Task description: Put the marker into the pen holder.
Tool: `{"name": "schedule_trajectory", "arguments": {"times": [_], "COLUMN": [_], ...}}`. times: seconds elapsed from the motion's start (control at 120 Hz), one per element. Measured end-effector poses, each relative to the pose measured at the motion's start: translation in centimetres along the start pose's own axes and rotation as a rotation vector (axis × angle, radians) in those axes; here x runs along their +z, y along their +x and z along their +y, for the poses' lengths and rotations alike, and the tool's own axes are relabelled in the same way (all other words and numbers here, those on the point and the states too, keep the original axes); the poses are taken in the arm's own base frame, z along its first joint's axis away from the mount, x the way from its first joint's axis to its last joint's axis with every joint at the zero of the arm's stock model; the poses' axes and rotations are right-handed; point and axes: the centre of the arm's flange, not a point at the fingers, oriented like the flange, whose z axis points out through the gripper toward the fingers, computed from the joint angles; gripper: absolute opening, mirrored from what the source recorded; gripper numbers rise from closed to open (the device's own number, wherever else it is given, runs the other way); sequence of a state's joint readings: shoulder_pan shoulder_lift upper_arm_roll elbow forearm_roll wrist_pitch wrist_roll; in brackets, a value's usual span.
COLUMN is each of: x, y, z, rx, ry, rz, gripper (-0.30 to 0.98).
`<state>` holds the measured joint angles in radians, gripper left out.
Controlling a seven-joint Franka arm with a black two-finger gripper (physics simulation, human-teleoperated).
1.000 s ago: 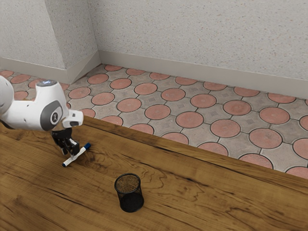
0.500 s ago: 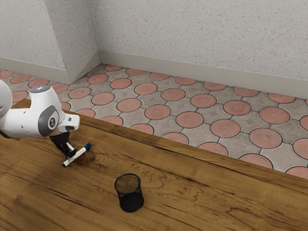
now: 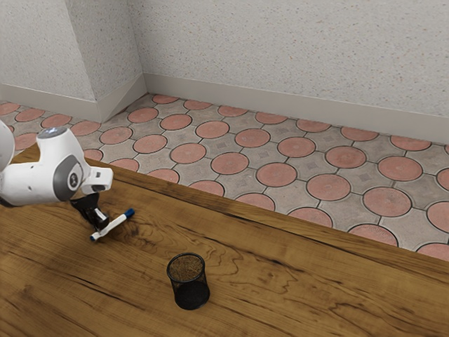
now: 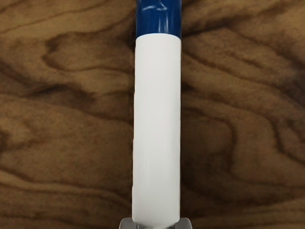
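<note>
Over the table [image 3: 280, 281], the tool [image 3: 102, 228] is closed on the marker [image 3: 117, 222].

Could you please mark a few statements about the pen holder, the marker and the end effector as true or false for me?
1. The pen holder stands upright on the table. True.
2. The marker is already inside the pen holder. False: it is outside, at the end effector.
3. The end effector is shut on the marker. True.
4. The marker's body is red. False: it is white, with a blue end.
5. The pen holder is nearer the exterior view's right than the marker is. True.
6. The pen holder is packed with pens. False: no pens can be seen in it.
</note>
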<state>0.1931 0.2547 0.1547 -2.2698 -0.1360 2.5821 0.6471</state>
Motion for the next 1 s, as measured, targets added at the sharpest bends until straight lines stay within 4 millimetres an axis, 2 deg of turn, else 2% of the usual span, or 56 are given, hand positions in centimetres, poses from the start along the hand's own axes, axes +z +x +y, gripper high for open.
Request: {"name": "schedule_trajectory", "arguments": {"times": [0.067, 0.117, 0.267, 0.417, 0.583, 0.8, 1.0], "x": [-1.2, -2.9, -8.5, -12.3, -16.6, -18.6, -18.9], "y": [0.7, 1.5, 2.9, 2.5, 2.8, 0.9, -0.8], "z": [0.5, 1.4, 6.1, 13.0, 23.0, 30.8, 34.2], "rx": [0.016, 0.039, 0.138, 0.227, 0.360, 0.353, 0.277], "ry": [0.007, 0.012, 0.024, 0.016, 0.052, 0.078, 0.084], "rz": [0.017, 0.035, 0.065, 0.072, 0.056, -0.048, -0.128], "gripper": [-0.06, -0.07, -0.09, -0.10, -0.10, -0.09, -0.08]}}
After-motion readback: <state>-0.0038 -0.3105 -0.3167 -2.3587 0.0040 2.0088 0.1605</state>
